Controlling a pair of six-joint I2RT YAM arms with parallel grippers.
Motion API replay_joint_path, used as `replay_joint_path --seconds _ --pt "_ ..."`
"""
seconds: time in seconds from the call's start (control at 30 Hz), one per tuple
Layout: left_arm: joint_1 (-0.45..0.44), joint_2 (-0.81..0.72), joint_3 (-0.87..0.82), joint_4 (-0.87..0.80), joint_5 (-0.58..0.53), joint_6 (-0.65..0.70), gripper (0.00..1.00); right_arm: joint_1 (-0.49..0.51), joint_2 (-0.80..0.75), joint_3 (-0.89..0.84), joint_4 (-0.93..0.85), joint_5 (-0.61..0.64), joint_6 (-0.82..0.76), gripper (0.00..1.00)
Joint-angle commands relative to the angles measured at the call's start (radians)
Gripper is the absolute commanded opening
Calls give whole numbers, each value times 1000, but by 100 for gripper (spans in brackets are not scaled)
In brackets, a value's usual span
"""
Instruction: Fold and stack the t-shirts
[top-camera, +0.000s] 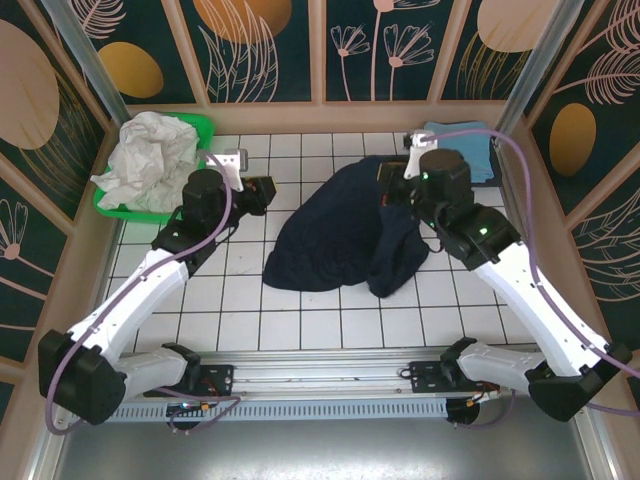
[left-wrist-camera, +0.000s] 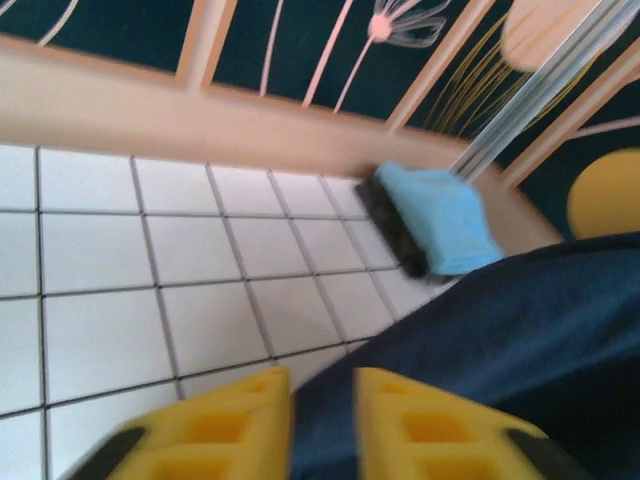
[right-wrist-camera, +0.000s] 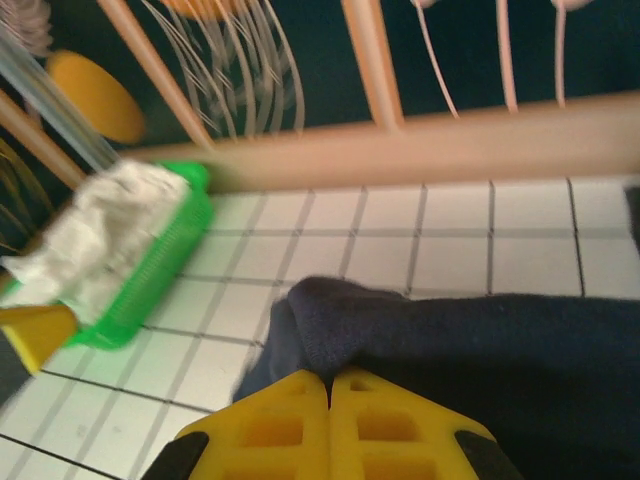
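The large dark navy t-shirt (top-camera: 340, 235) lies crumpled in the middle of the tiled table. My right gripper (top-camera: 392, 182) is at its far right part. In the right wrist view that gripper (right-wrist-camera: 330, 375) is shut on a raised fold of the navy t-shirt (right-wrist-camera: 420, 330). My left gripper (top-camera: 268, 190) hovers at the shirt's far left side. Its yellow fingers (left-wrist-camera: 230, 415) stand apart, with navy cloth (left-wrist-camera: 500, 340) showing through the gap at my left gripper (left-wrist-camera: 322, 375). A folded light blue t-shirt (top-camera: 470, 150) rests at the back right. A crumpled white t-shirt (top-camera: 150, 160) fills the green basket (top-camera: 205, 125).
The basket (right-wrist-camera: 150, 280) stands at the back left corner against the wooden wall. The light blue t-shirt (left-wrist-camera: 440, 220) sits on something dark by the back wall. Bare white tiles (top-camera: 200, 300) lie in front of the navy shirt and to its left.
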Motion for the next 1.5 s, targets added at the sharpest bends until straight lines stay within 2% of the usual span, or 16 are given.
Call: replay_joint_path --seconds 0.0,0.07,0.17,0.23,0.27,0.3,0.33,0.47,0.53,0.67,0.93,1.07,1.17,1.33,1.4,1.47 --pt "2 47 23 -30 88 66 30 -28 43 99 90 -101 -97 0" --pt "2 30 -24 25 35 16 30 -81 93 129 174 -152 -62 0" --pt "2 -15 -96 92 -23 -13 44 -185 232 145 329 -191 -12 0" --pt "2 -21 -106 78 -38 -8 55 -192 407 270 272 -141 -17 0" --pt "2 -19 -108 56 -44 -1 57 -190 520 370 197 -156 -27 8" --pt "2 -16 -110 36 -49 5 60 -187 614 460 116 -177 -28 26" --pt "2 -11 -118 21 -52 12 62 -178 706 559 29 -181 -29 35" --pt "1 15 -185 36 -23 -9 64 -119 824 657 -102 -89 -69 57" --pt "-8 49 -213 79 8 -36 62 -118 775 582 -86 -85 -66 67" --pt "-71 210 -143 48 -70 -81 59 -151 587 287 7 -61 -27 82" --pt "-165 641 217 6 -53 -3 59 -392 241 -353 212 -206 118 83" --pt "-211 863 495 -96 -50 75 62 -431 162 -554 266 -272 176 81" --pt "-261 1094 867 -325 -83 183 65 -414 100 -687 334 -362 232 78" --pt "-283 1476 1480 -576 -56 270 69 -238 4 -851 407 -240 350 78" --pt "-283 1532 1540 -578 -46 284 73 -168 15 -902 487 -244 397 77" --pt "-282 1532 1480 -542 -30 299 73 -96 38 -946 594 -253 438 75"
